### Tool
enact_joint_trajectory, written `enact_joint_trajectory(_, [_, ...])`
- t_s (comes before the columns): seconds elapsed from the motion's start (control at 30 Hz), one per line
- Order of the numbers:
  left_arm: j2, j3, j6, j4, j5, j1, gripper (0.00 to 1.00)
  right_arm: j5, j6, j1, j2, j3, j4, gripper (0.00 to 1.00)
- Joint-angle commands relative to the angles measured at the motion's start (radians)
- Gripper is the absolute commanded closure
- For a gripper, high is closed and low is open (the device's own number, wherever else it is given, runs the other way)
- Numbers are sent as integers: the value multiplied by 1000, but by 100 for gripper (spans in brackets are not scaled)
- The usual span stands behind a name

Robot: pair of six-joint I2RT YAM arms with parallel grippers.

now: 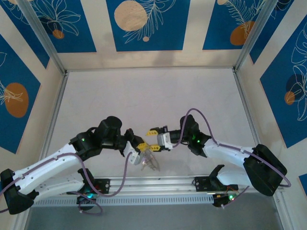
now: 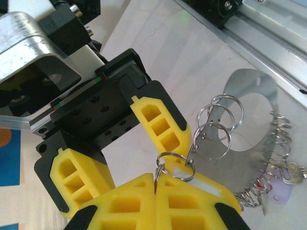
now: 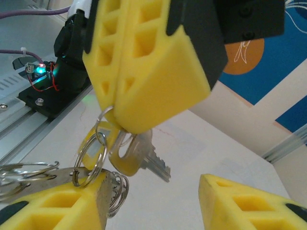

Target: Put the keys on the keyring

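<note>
My left gripper (image 2: 156,179) is shut, its yellow pads pinching a small split ring (image 2: 175,165). From that ring hangs a silver key with a yellow head (image 3: 139,153), in the air under the left gripper (image 3: 120,125). The keyring bundle (image 2: 249,110), a flat metal tag with a round hole and several split rings, dangles beside it and hangs below both grippers as a cluster (image 1: 148,163). My right gripper (image 3: 151,184) is open just beneath the key. One of its fingers (image 3: 48,206) touches the tag and a ring. Both grippers meet nose to nose: left (image 1: 140,146), right (image 1: 154,139).
A key with a lilac head (image 2: 283,194) hangs at the far end of the bundle. The aluminium rail (image 1: 153,184) with the arm bases runs along the near edge. Blue patterned walls (image 1: 144,24) enclose the pale table (image 1: 153,96).
</note>
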Motion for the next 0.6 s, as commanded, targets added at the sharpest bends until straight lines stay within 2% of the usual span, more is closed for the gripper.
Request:
enact_joint_trajectory(0.0, [-20, -10, 10, 98, 98, -2, 100, 13, -48, 26, -30, -25, 22, 47])
enact_joint_trajectory(0.27, [-2, -5, 6, 128, 128, -5, 100, 35, -23, 49, -36, -58, 105, 49])
enact_joint_trajectory(0.57, [-1, -11, 4, 133, 119, -4, 100, 103, -26, 50, -93, -102, 125, 69])
